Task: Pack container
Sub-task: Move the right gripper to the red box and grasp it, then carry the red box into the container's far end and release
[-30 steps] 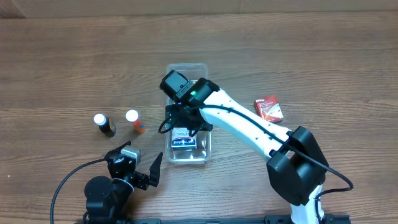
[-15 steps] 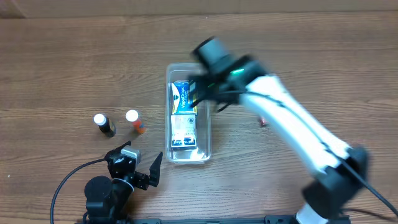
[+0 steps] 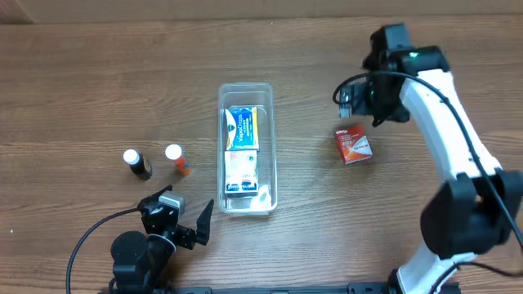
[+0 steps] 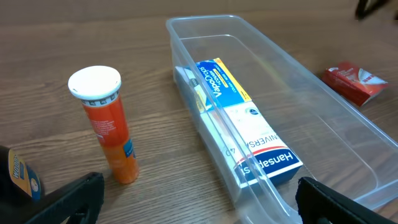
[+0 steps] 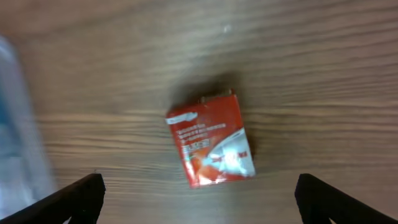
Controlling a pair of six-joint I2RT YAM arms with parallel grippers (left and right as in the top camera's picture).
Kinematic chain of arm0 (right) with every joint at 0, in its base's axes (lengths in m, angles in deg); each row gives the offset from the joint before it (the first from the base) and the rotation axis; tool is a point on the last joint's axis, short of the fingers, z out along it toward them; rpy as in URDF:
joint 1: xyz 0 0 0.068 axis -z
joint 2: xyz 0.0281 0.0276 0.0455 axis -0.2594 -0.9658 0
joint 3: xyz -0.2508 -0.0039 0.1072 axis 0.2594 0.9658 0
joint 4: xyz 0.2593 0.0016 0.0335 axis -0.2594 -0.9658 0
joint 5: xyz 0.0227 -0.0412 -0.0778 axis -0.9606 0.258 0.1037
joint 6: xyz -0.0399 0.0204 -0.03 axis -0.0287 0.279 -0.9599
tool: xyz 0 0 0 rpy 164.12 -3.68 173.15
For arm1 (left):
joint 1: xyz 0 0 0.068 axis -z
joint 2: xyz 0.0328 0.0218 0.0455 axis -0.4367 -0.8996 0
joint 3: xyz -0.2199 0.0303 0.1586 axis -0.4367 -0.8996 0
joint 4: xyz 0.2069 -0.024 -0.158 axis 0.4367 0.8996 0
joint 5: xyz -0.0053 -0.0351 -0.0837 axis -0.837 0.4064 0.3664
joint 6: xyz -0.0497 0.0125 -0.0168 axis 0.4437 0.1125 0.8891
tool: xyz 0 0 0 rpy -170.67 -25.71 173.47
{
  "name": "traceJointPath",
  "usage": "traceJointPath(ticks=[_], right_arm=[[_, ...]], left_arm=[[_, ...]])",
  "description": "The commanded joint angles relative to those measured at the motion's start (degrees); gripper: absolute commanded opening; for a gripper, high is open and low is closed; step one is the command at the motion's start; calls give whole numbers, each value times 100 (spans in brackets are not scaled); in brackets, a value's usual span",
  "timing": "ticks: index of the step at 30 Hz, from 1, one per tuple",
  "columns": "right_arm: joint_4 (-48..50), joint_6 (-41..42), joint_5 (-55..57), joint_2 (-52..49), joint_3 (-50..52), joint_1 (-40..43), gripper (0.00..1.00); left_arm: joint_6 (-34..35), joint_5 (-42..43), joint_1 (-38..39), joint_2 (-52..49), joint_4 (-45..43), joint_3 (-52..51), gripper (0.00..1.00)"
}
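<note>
right hand [image 3: 368, 102]: i swung it from container [image 3: 247, 88] to above red box [image 3: 354, 144], spread wide, empty
left hand [image 3: 181, 216]: spread wide, empty

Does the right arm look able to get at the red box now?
Probably yes: the right claw hangs open close above the red box, and nothing lies between them or against the box.
</note>
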Motion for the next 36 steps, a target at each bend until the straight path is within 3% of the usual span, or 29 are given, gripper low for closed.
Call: traceJointPath(ticks=[1,10,20,22,30,36], right_arm=[[212,-450,-39,-278,391,-24,100],[682,-553,76,-977,992,-22,100],[822,382,68,-1108,1005,-24,69],[678,619,66,-1086,966,-24,67],[-706,717,-463,-428,-90,-317,61],[-686,1375,-490,367,-848,-1368,62]], left_arm=[[15,42,33,44,0,-9,100],[17,42,33,44,0,-9,100],[15,42,33,44,0,-9,100],[17,42,33,44,0,-9,100],[17,42,33,44,0,-9,100],[17,42,33,44,0,-9,100]])
